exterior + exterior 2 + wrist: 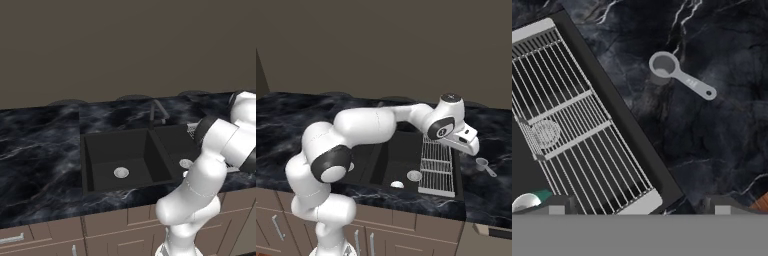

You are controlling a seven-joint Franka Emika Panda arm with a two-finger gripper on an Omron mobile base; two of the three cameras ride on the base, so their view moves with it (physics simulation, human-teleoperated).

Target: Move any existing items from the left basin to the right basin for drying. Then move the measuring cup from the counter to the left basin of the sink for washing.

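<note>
**Colours and patterns logged**

You see the counter, glossy black with white veining; the measuring cup, pale grey, upper centre of hand view; the sink, matte black; a white wire rack; drains silver.

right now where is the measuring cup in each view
Left base view: I can't pick it out.
Right base view: measuring cup at right, on the counter beyond the wire rack.
Hand view: measuring cup upper middle, on the counter.
Shared landmark: the wire rack.
</note>
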